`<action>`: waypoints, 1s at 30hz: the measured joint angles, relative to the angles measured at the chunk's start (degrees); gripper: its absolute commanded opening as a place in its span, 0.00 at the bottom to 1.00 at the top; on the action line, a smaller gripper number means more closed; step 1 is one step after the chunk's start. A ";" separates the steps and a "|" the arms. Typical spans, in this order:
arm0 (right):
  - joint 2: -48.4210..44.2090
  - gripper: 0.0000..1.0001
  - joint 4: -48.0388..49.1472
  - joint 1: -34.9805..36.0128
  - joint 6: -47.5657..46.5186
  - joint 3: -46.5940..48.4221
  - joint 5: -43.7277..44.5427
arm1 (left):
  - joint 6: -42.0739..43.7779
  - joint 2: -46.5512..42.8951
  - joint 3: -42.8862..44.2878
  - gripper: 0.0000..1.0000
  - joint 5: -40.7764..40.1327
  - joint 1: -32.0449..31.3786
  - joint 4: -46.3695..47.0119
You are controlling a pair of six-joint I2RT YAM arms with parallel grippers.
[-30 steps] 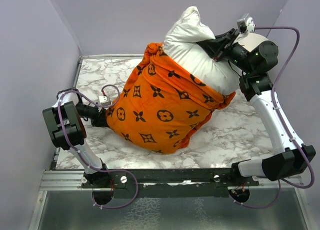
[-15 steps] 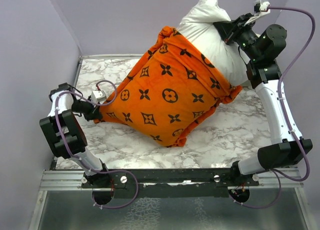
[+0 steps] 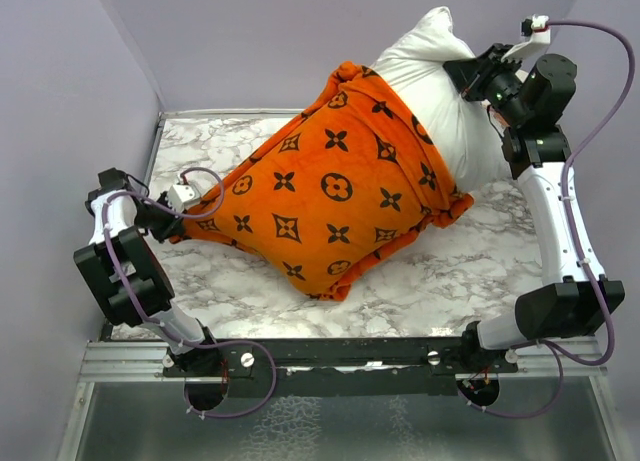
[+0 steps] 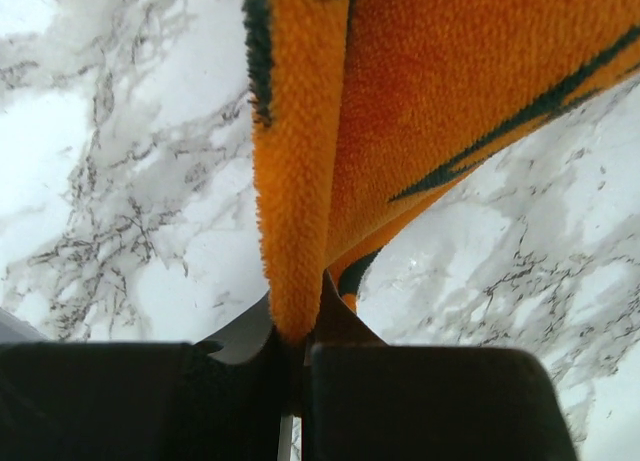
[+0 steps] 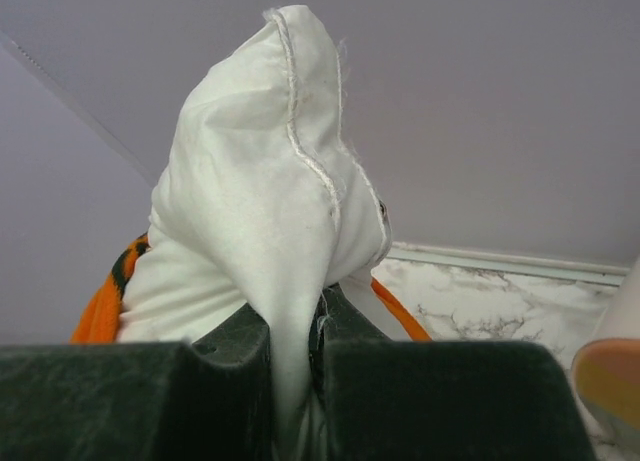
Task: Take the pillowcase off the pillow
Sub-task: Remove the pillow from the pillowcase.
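Observation:
An orange pillowcase with a dark flower pattern covers most of the white pillow, whose bare upper end sticks out at the back right, lifted off the table. My right gripper is shut on a fold of the pillow, high up near the back wall. At the far left, low over the marble, my left gripper is shut on a stretched corner of the pillowcase. The case is pulled taut between the two arms.
The marble table top is walled by purple panels at the back and both sides. A metal rail runs along the near edge by the arm bases. Cables loop round both arms.
The left gripper closed on the pillowcase corner and pulled it left. The right arm pulled the pillow to the right, stretching the case out.

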 measured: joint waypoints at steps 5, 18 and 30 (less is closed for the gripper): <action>-0.02 0.01 -1.73 -0.61 1.33 -0.26 -0.31 | 2.34 -0.22 -3.65 0.00 -0.83 3.08 3.37; -1.90 0.01 -2.58 -0.66 8.22 -4.37 -1.75 | 7.69 -0.33 -6.84 0.11 -2.56 7.80 7.80; 7.76 0.01 10.51 2.19 10.36 15.61 -6.80 | -6.78 2.08 40.63 0.99 3.08 -2.29 -17.44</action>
